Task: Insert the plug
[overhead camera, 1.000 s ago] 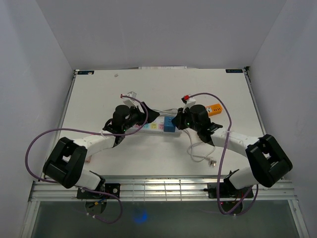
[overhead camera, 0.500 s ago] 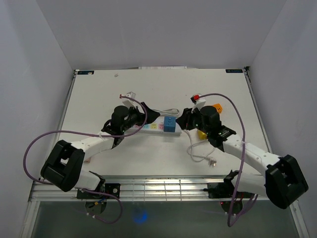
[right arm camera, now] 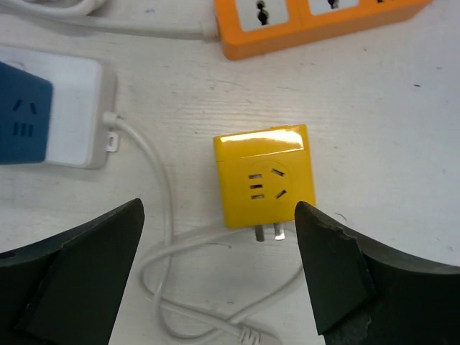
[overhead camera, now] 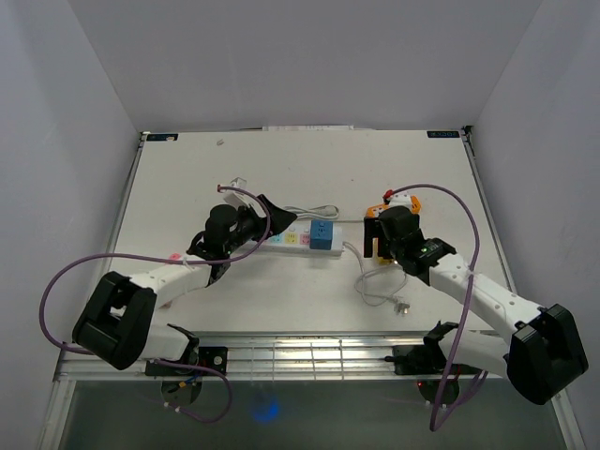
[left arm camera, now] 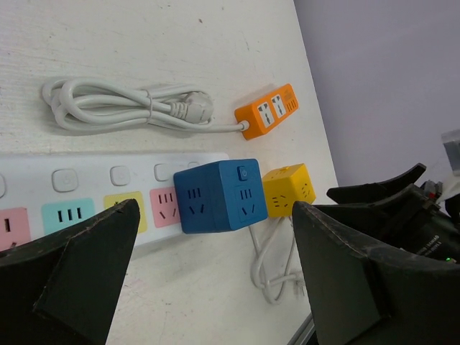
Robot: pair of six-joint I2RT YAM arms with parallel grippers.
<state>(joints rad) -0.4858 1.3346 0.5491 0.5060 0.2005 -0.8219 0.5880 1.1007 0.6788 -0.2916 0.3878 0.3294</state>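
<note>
While the left end effector (left arm camera: 215, 208) and right end effector (right arm camera: 219, 208) are gaping apart, gripping nothing, the blue cube plug (left arm camera: 219, 195) is sitting on the white power strip (left arm camera: 86, 176), and the yellow cube plug (right arm camera: 264, 176) is lying loose on the bench (right arm camera: 374, 108), prongs showing.

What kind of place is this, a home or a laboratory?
Probably a robot laboratory cell: white table, plain walls around it, and a white power strip and yellow cube adapter laid out.

Glossy plastic on yellow cube adapter (right arm camera: 264, 175), bare metal prongs (right arm camera: 267, 232); smooth plastic on blue cube plug (left arm camera: 219, 194); matt, scuffed counter (right arm camera: 374, 108).
</note>
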